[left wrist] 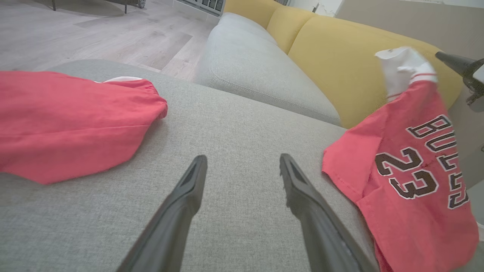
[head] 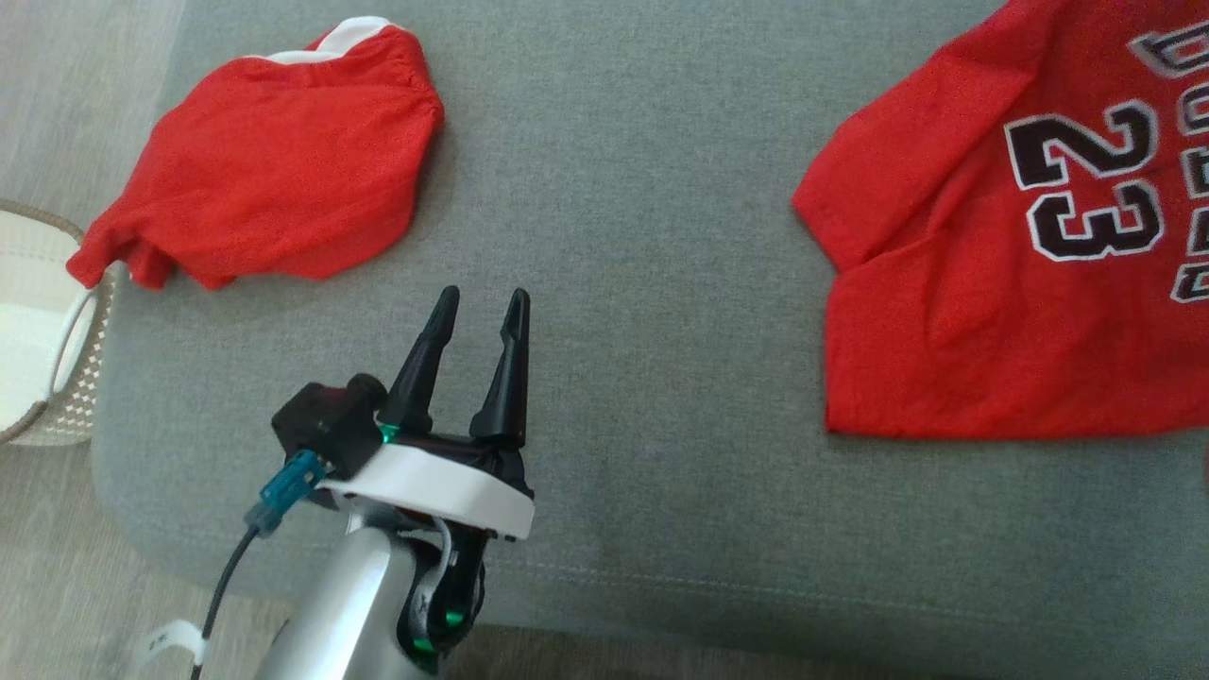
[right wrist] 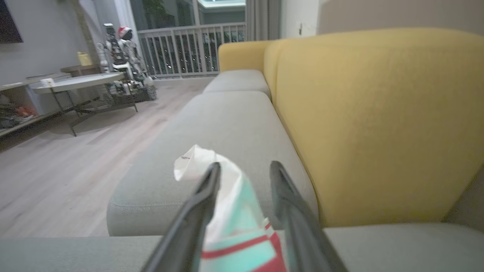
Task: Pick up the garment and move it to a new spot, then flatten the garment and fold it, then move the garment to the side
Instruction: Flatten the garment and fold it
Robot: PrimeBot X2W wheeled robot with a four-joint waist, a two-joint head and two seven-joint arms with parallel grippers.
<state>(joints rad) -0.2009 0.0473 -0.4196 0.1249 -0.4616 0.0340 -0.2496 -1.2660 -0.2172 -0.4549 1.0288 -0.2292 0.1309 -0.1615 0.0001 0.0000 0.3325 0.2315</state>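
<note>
The right gripper [right wrist: 244,169] sits closest to the lens in its wrist view. Its 2 dark fingers stand part-way apart, with the jersey's white collar [right wrist: 230,211], edged in teal and red, rising loose between them. The cloth leans on the finger at 11 o'clock and leaves a gap to the one at 1 o'clock, so I judge this as unclamped rather than a firm pinch. Beyond the tips, the grey seat cushion [right wrist: 227,124] runs away toward 12 o'clock, with the yellow backrest [right wrist: 378,113] at 2 o'clock.

The left gripper [head: 482,364] hovers over the bare cushion with its fingers spread wide and nothing between them. In the head view, the red jersey numbered 23 [head: 992,312] lies at its 3 o'clock, well apart, its body spread on the cushion. In the left wrist view its collar end is up off the seat at 2 o'clock. A folded red garment [head: 264,170] with white trim rests at 11 o'clock, and a wicker basket [head: 80,387] stands on the floor at 9 o'clock.

The jersey looks light, thin and limp. It will probably sag and crease wherever it is unsupported, and slide easily on the weave. The shoulder seams or the 2 hem corners would be the best holds, 1 per gripper, with the cloth drawn taut between them.
</note>
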